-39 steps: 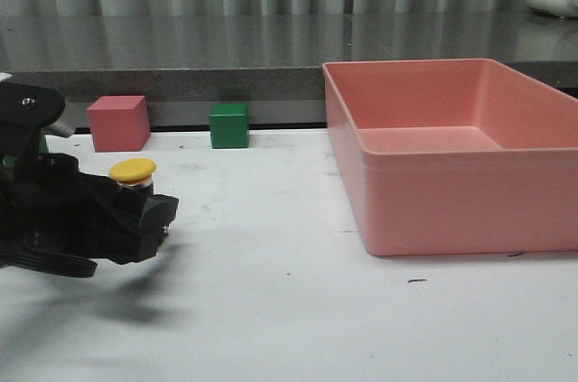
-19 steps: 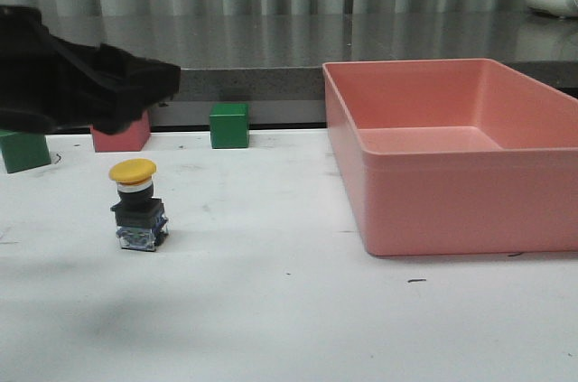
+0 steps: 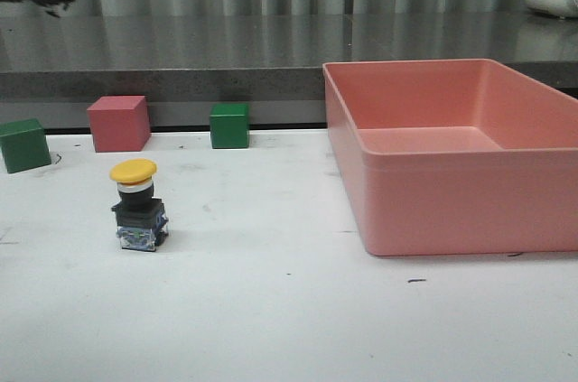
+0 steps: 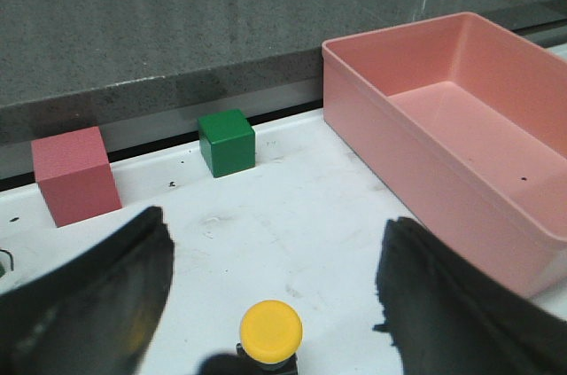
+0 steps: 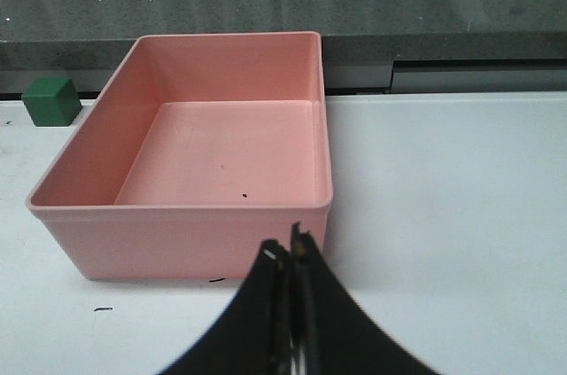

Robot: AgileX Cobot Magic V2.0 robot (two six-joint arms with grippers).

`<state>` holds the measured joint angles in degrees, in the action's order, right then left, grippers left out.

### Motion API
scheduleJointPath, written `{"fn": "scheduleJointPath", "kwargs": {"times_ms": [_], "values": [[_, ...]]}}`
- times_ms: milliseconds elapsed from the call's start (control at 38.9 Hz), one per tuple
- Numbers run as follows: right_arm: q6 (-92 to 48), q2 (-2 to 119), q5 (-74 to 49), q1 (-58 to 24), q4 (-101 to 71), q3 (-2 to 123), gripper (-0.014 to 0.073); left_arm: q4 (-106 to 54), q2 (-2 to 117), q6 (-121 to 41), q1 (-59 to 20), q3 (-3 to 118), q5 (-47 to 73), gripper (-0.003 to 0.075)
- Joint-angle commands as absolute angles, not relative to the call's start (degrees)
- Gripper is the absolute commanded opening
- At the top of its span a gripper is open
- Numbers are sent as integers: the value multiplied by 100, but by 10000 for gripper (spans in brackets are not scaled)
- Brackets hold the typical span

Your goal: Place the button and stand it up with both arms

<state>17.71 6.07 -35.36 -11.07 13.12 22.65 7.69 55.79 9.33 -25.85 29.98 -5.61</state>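
On the white table, left of the pink bin, the button stands upright, cap up, below and to the right of the left gripper, fingers spread wide. Right gripper pinched closed, empty, well apart nr bin.

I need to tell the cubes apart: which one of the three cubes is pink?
The pink cube is the largest one, at the back of the table between the two green cubes, behind the upright button.

No readable text or markings.
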Motion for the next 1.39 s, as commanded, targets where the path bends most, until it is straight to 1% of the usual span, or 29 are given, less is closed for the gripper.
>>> {"fn": "scheduleJointPath", "kwargs": {"times_ms": [0, 154, 309, 669, 978, 1106, 1364], "values": [[1715, 676, -3065, -1091, 1472, 2419, -70, 711, 4973, 1005, -2632, 3187, -332, 357], [1715, 676, -3065, -1091, 1472, 2419, -70, 711, 4120, 1005, -2632, 3187, 567, 146], [1715, 676, -3065, -1091, 1472, 2419, -70, 711, 3418, 1005, -2632, 3187, 1301, -22], [1715, 676, -3065, -1091, 1472, 2419, -70, 711, 1851, 1005, -2632, 3187, 2788, -20], [1715, 676, -3065, -1091, 1472, 2419, -70, 711, 122, 1005, -2632, 3187, 3400, -20], [1715, 676, -3065, -1091, 1472, 2419, -70, 711, -163, 1005, -2632, 3187, 3492, -20], [1715, 676, -3065, -1091, 1472, 2419, -70, 711, -149, 1005, -2632, 3177, 3492, -20]]}}
